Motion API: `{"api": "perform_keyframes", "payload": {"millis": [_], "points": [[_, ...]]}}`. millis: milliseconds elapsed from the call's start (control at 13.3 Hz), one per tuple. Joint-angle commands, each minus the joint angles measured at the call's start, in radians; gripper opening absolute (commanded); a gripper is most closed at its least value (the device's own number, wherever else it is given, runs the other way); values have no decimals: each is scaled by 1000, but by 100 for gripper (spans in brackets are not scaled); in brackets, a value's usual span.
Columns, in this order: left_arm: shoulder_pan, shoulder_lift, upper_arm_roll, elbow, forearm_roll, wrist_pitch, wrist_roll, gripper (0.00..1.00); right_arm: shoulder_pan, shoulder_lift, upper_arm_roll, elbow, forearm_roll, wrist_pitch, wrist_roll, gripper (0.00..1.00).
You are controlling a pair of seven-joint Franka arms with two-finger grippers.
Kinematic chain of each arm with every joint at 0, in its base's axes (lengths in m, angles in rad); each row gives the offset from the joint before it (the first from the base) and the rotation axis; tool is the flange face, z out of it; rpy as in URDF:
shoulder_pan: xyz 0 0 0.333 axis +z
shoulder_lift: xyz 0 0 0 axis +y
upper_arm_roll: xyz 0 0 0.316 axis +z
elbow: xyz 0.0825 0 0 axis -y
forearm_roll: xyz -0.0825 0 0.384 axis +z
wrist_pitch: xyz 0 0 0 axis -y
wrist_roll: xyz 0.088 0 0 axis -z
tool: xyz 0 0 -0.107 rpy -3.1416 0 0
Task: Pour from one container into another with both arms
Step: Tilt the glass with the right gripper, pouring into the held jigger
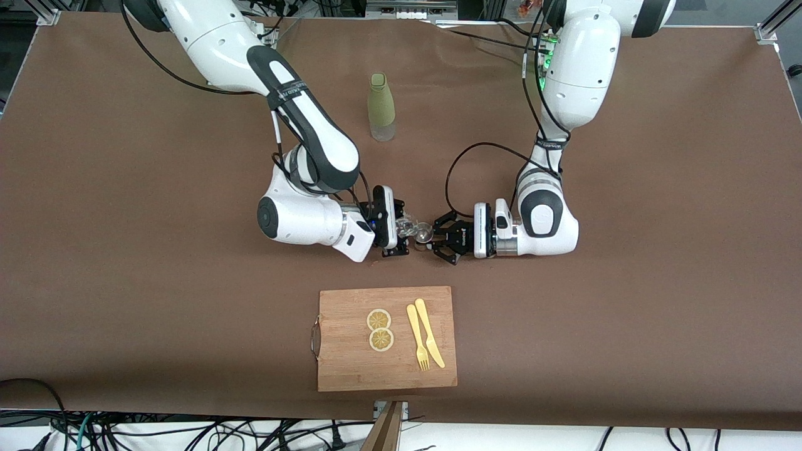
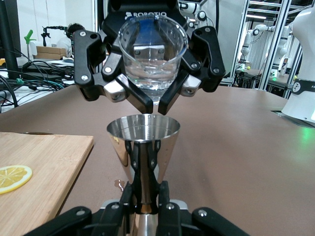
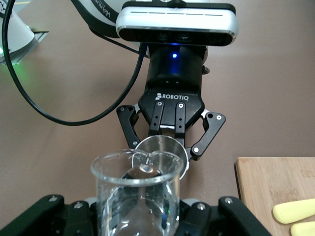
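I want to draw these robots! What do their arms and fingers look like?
Both arms are fat, white and rounded, with black bands and looping black cables. Each ends in a black gripper: left gripper, right gripper. One shows white ROBOTIQ lettering, and a green light glows by the left arm.

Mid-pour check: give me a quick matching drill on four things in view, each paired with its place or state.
Things:
1. glass cup
2. metal jigger
3. green bottle
4. lemon slices

Places or states:
A. standing alone on the table, nearer the robot bases
B. on the cutting board
C. gripped by the right gripper, tilted toward the other vessel
D. gripped by the left gripper, mouth under the cup's lip

Pairs: 1-C, 2-D, 3-A, 4-B
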Motion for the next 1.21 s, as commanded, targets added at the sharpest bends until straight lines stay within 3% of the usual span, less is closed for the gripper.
{"api": "perform_keyframes", "payload": {"millis": [0,151,603,829,1130], "points": [[-13,10,2,19,-37,29,9,0,12,-19,-9,0,-82,5,73,0],[-15,10,1,19,-37,33,9,0,12,-19,-5,0,-138,5,120,0],[-13,10,-12,19,-37,48,8,0,29,-19,-11,15,-153,7,127,0],[-13,10,-13,19,-37,49,8,0,30,-20,-8,25,-227,5,182,0],[-13,10,-13,19,-36,49,9,0,33,-19,-8,25,-251,5,189,0]]}}
